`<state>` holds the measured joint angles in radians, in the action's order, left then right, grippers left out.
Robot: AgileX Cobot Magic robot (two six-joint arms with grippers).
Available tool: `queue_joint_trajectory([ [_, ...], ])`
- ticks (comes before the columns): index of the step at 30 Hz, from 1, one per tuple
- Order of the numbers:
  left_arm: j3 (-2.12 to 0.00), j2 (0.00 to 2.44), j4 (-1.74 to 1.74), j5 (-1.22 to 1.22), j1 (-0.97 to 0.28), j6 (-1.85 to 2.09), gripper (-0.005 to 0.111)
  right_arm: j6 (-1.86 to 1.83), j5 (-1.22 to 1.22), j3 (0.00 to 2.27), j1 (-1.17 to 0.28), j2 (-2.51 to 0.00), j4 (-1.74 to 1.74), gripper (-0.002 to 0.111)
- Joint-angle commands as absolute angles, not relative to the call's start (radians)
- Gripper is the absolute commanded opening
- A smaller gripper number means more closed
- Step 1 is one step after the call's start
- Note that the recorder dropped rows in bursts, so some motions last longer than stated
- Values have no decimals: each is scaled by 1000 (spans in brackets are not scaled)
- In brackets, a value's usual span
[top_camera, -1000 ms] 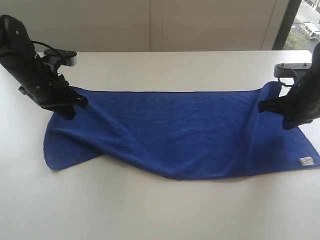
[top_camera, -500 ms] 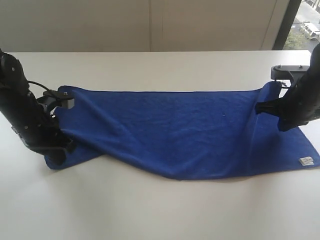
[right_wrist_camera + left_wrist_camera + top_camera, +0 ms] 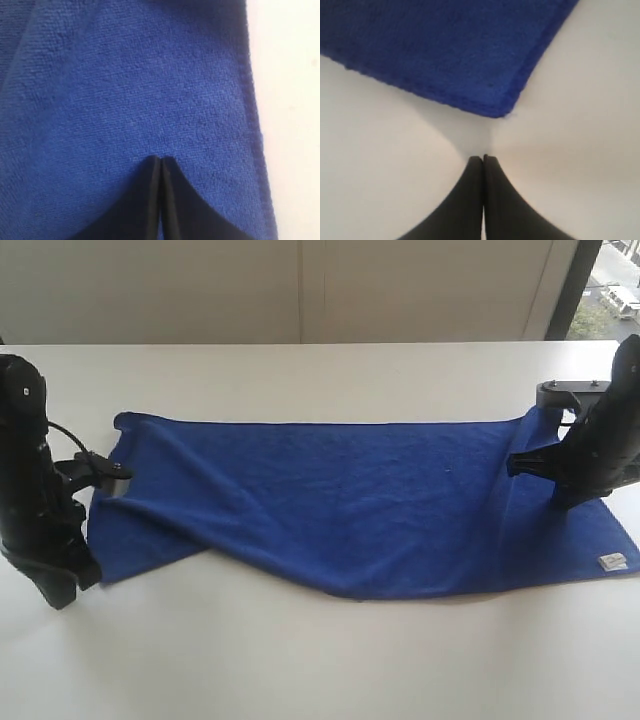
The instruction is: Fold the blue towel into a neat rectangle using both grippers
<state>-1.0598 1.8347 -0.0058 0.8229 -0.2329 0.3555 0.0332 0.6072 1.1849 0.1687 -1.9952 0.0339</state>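
Note:
The blue towel (image 3: pixel 340 505) lies spread lengthwise across the white table, rumpled along its near left part, with a small white tag (image 3: pixel 612 561) at its near right corner. My left gripper (image 3: pixel 58 597) stands on bare table just off the towel's near left corner (image 3: pixel 502 107); its jaws are pressed together with nothing between them (image 3: pixel 483 158). My right gripper (image 3: pixel 558 502) is over the towel's right end, a short way in from the hem (image 3: pixel 254 130). Its jaws are shut too, tips (image 3: pixel 161 159) against or just above the cloth, with no fold visibly pinched.
The white table (image 3: pixel 320 660) runs well past the towel on the near side and behind it. A pale wall (image 3: pixel 300 290) rises behind the far edge, with a window strip (image 3: pixel 610 290) at the far right.
My left arm has swung from the towel's far left corner toward the near side and now stands off the near left corner. That far corner now lies flat. The right arm barely shifted.

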Motion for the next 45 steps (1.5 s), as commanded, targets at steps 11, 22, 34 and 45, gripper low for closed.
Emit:
queue_joint_trajectory([
  [11,-1106,1652,-250,680,-233,426,0,23,575,1172,170,-2036,56,0],
  [22,-994,1816,-191,550,-233,426,0,23,568,1172,170,-2036,34,0],
  [34,-989,1814,122,757,-233,366,0,23,543,1172,170,-2036,34,0],
  [45,-1113,1760,136,866,-233,288,0,23,555,1174,170,-2036,34,0],
])
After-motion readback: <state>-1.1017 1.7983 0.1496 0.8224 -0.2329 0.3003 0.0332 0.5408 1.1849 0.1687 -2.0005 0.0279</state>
